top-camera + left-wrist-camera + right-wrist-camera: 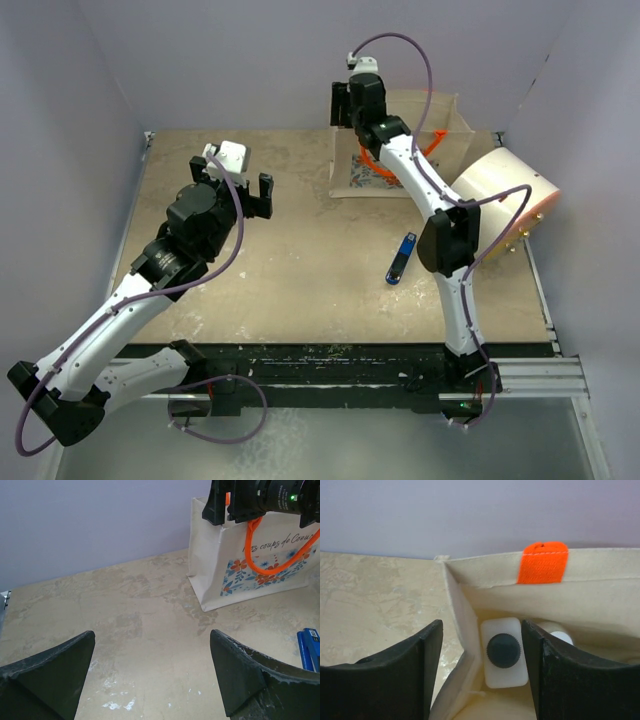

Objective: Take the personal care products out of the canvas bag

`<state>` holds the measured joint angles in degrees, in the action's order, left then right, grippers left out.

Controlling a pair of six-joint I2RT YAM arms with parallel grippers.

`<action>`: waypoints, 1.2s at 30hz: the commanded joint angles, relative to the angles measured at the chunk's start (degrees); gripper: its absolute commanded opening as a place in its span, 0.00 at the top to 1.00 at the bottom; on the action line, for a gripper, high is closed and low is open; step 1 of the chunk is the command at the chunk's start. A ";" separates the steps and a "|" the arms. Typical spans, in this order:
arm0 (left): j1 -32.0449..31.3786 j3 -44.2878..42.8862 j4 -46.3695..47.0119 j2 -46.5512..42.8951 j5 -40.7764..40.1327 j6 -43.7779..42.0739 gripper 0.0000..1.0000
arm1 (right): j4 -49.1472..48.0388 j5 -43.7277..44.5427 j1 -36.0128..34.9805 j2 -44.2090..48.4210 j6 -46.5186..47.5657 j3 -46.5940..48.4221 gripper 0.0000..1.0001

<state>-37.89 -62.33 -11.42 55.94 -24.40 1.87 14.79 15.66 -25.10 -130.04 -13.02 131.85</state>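
- At the rim of the canvas bag (485,570), right gripper (481,625) has its jaws partly spread and holds nothing yet
- white bottle (504,652) with a dark cap stands down in the bag, seen beside the right-hand finger; cannot tell if they touch
- bag's side wall also sits between the jaws: left-hand finger is outside the bag over the table (300,260), right-hand finger inside
- cream cap (555,632) of a second product peeks out past the right-hand finger, mostly hidden
- orange tab (542,562) on the bag rim is ahead of the fingers
- left gripper (152,635) is spread wide and empty, high over bare table, with the bag ahead and to its right, well apart
- blue stick (401,258) and cream cylinder (500,190) lie outside the bag; neither is a target
- progress: no product shows on the table, so I judge none are out; task is still before its first pick
- left to do: grip the bag's side wall and pull the bag, then clear the products
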 commanded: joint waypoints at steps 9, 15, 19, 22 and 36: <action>0.85 -0.17 2.37 1.20 0.37 0.63 0.01 | -0.32 -6.94 -4.11 2.31 4.75 0.51 0.99; 1.50 -0.44 1.82 0.45 -0.46 1.49 0.01 | -0.93 -10.93 -6.74 5.41 4.90 -2.45 1.00; 2.05 -0.70 1.33 -0.46 -1.44 1.97 0.01 | -0.09 -11.80 -9.57 6.90 5.88 -2.65 1.00; 2.63 -0.92 1.06 -1.65 -2.67 2.49 0.01 | 0.51 -13.29 -11.29 8.08 5.01 -2.85 1.00; 6.10 0.14 1.10 -5.76 -9.61 5.72 0.01 | 6.70 -21.49 -21.50 14.23 1.84 -9.61 1.00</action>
<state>-33.41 -62.33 -12.03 52.23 -31.24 4.95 23.51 4.99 -39.16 -122.41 -7.57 123.57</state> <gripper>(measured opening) 0.993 0.008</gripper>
